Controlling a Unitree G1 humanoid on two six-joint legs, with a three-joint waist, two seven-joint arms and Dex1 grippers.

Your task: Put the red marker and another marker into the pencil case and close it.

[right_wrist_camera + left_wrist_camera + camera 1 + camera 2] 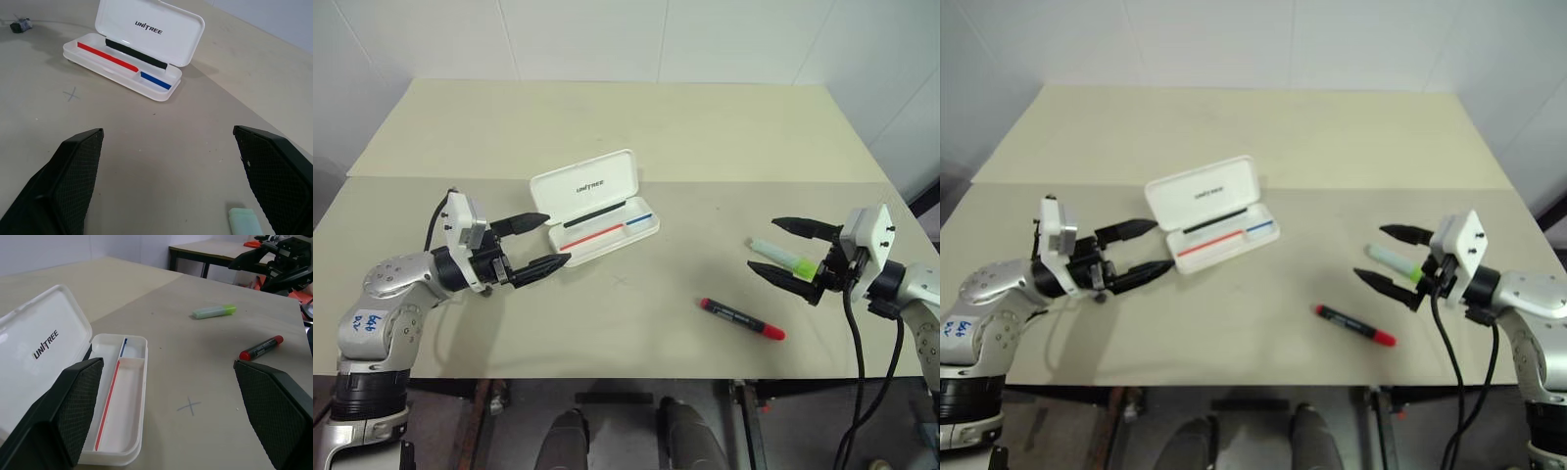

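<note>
beige tabletop (pixel 636 127) before white walls, our task barely begun: pencil case open, both markers still outside it.
largest first, the white pencil case (pixel 607 230) lies lid-up on the table just beside our left gripper (pixel 540 241); its tray holds only thin black, red and blue stripes, no marker. both our grippers, left and right gripper (pixel 783 249), stand wide open and grasp nothing. the green highlighter (pixel 783 255) lies on the table, seen between the right fingers; the red marker (pixel 741 318) lies near it, toward the table's front edge. loading both and closing the lid remain.
</note>
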